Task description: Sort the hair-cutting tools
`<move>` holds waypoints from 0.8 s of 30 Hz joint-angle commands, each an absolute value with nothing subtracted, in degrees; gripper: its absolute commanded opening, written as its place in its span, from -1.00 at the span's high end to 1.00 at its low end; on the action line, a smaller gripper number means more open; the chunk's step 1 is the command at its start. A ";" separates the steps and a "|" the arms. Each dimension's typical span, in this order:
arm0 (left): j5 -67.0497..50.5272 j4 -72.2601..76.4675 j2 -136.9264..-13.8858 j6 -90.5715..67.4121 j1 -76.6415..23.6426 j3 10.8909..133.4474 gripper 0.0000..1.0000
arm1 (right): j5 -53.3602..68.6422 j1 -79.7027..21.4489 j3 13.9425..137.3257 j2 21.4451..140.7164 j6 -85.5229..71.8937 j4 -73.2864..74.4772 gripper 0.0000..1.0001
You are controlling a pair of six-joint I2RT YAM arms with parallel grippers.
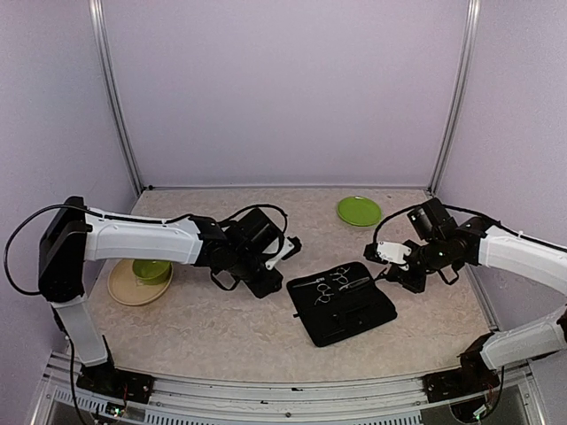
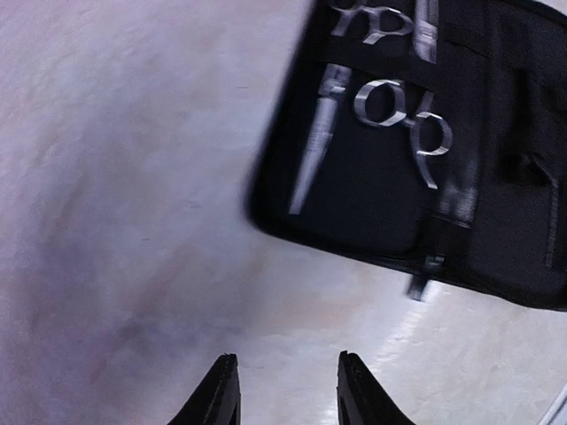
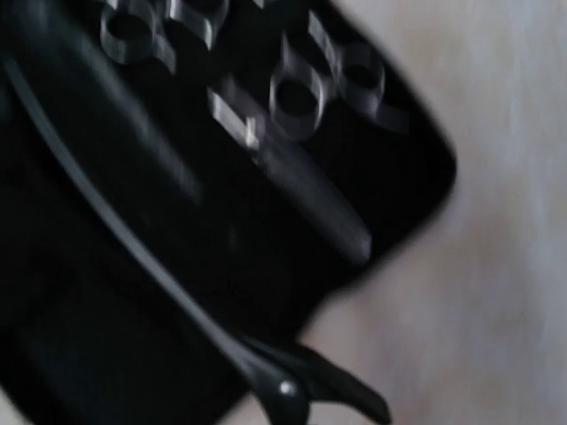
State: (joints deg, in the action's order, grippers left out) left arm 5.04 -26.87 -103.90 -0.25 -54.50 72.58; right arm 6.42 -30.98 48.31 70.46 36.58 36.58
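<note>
A flat black case lies open mid-table with two silver scissors on it. In the left wrist view the case fills the upper right, with the scissors on it. My left gripper is open and empty over bare table just left of the case; it also shows in the top view. My right gripper is at the case's right edge. In the blurred right wrist view a thin black hair clip sticks out from the bottom, above the case and scissors. The right fingers themselves are out of frame.
A green plate lies at the back right. A green bowl sits on a tan plate at the left, beside the left arm. Lilac walls enclose the table on three sides.
</note>
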 commanded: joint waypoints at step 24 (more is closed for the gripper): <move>-15.22 -31.22 -116.67 4.65 -65.57 78.71 0.35 | 3.84 -21.71 40.69 66.49 48.52 43.44 1.00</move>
